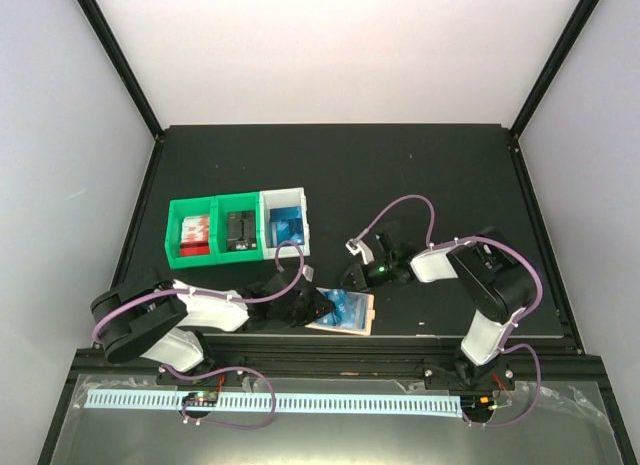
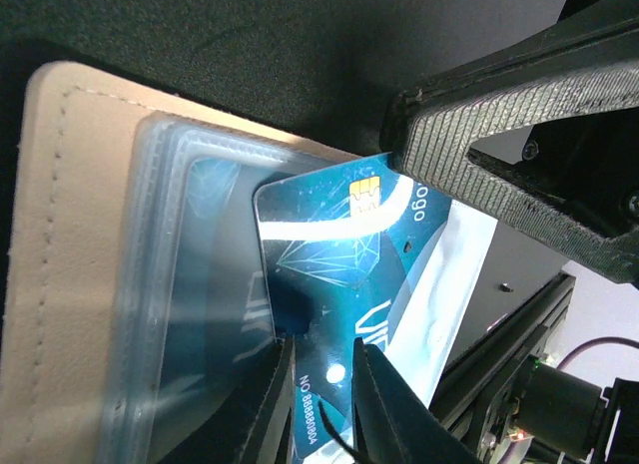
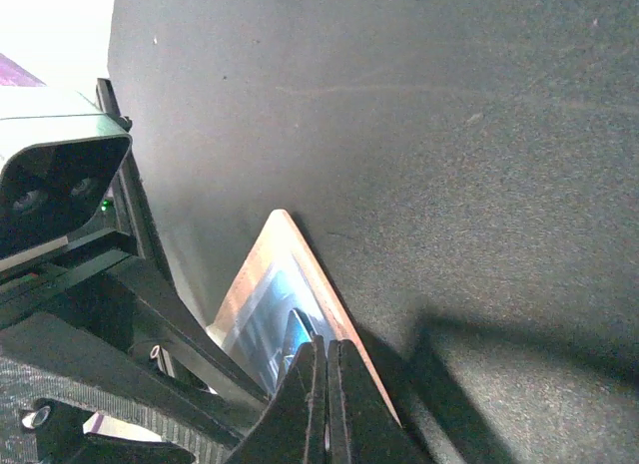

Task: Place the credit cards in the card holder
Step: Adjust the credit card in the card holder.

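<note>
The left pincer [image 2: 324, 356] is open above a blue credit card [image 2: 329, 234] over the open card holder [image 2: 70, 234], six o'clock on the worktop [image 3: 449, 135]; the right pincer [image 3: 324, 356] sits closed at the holder's rim. The card looks stiff, slick and light, so an edge grip suits.

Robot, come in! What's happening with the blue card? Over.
Left gripper open above credit card, card partly over card holder sleeves. Right gripper pinching card's edge. Nothing blocking.

credit card [image 2: 334, 259], "ogo" beside its chip [image 2: 366, 193], partly legible number "NO 8688…" along its edge
</note>
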`<state>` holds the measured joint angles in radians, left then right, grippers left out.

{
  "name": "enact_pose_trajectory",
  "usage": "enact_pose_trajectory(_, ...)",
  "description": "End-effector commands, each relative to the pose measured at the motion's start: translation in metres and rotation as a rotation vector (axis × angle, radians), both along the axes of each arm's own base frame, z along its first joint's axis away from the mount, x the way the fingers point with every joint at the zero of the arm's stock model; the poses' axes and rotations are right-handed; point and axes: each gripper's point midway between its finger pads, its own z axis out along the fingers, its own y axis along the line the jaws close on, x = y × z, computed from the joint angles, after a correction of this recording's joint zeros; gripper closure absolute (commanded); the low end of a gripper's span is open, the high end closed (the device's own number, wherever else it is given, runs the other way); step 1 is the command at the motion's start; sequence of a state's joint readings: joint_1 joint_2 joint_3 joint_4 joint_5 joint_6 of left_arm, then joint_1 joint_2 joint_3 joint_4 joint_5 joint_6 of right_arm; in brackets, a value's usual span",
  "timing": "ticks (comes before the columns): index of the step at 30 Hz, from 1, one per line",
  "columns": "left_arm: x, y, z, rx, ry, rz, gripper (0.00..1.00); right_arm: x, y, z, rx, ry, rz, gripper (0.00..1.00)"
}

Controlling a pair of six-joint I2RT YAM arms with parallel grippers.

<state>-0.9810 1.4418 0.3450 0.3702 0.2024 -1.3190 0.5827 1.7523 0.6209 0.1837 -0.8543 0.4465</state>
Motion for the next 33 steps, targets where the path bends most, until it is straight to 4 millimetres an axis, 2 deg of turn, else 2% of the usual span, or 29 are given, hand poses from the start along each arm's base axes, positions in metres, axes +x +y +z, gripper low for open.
enact_pose_trajectory(1,-0.006,0.034,-0.033,0.168,0.045,0.042,0.79,0.007,0.002,0.008,0.043,-0.03,-0.02,0.99)
enact_pose_trajectory(5,-0.003,0.032,-0.023,0.127,0.01,0.046,0.72,0.01,0.003,0.017,0.093,-0.029,-0.028,0.99)
enact_pose_trajectory(16,-0.001,0.023,-0.013,0.022,0.016,0.033,0.62,0.003,0.004,0.031,0.177,-0.012,-0.006,0.99)
enact_pose_trajectory(25,-0.003,0.018,-0.01,-0.035,0.04,0.022,0.57,-0.001,0.006,0.039,0.242,0.006,0.002,0.99)
enact_pose_trajectory(33,0.002,0.011,-0.008,-0.063,-0.019,-0.021,0.57,-0.004,0.006,0.042,0.26,0.014,0.015,0.99)
